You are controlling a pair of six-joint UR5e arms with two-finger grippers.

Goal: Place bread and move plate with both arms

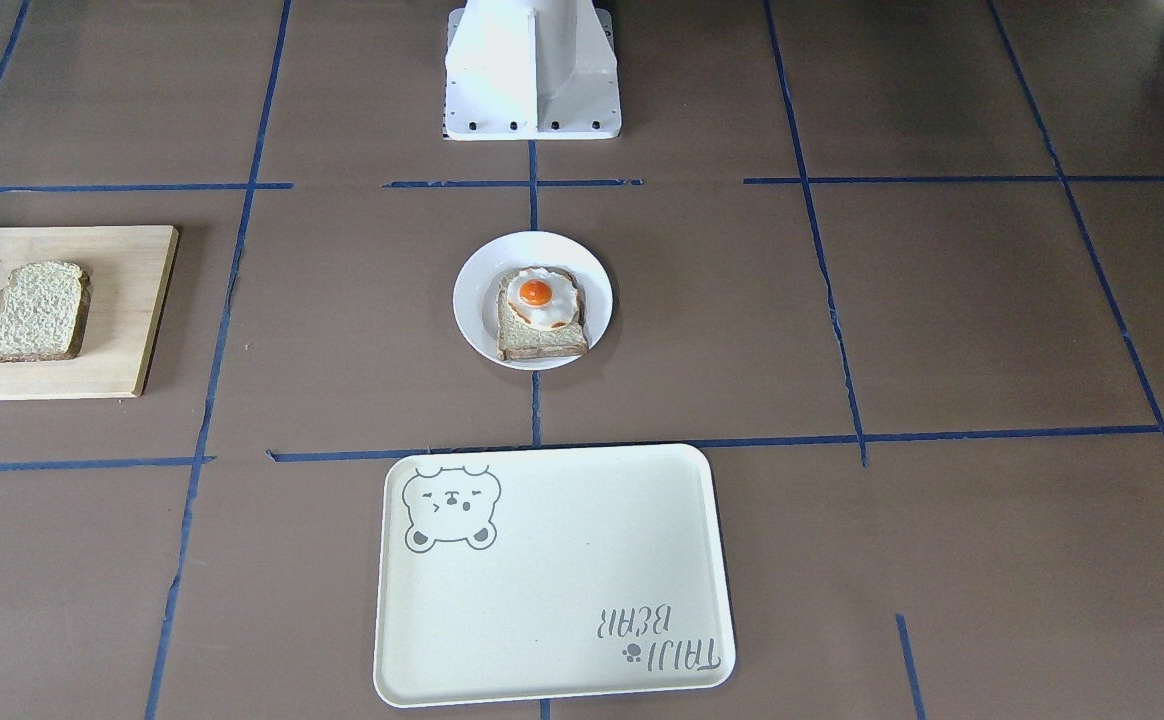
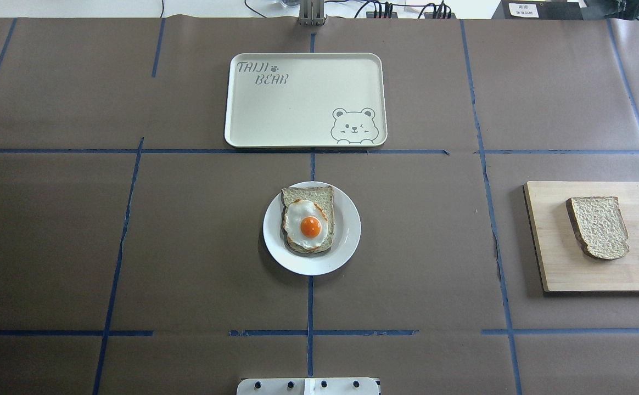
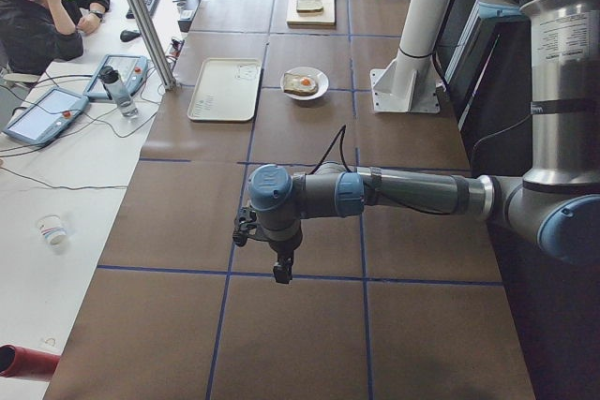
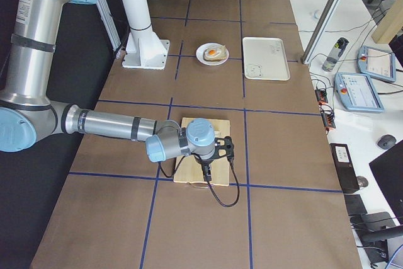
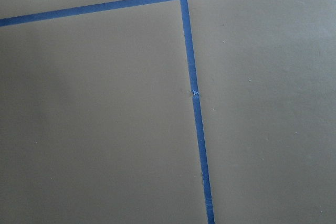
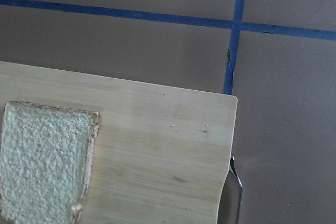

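Overhead, at far left, only the brown table (image 2: 78, 247) and its blue tape (image 2: 116, 263) show. The left arm (image 3: 403, 192) appears in the side view alone, stretched level over bare paper well apart from the plate. The left gripper (image 3: 281, 274) points straight down above the table close to a tape line. Whether it is released or clenched cannot be told from that view, and its wrist camera shows nothing but paper and crossed tape.

At centre sits the plate (image 2: 349, 230), carrying a darker slice (image 2: 319, 196) topped with a fried egg (image 2: 308, 225). At the plate's 12 o'clock lies the tray (image 2: 297, 109), bear drawing at its near right corner, apart from the plate across a tape line. At 6 o'clock is the white pedestal (image 2: 307, 386).

At the plate's 3 o'clock, well apart, a wooden board (image 2: 555, 263) lies flat, and on it rests the bread (image 2: 598, 227), rounded top toward 6 o'clock. The right arm (image 4: 107, 124) reaches out over this board in the side view, the right gripper (image 4: 205, 171) hanging above the wood. Its fingers are too small to judge as released or clenched. Its wrist camera sees the bread at 8 o'clock and the board's corner.
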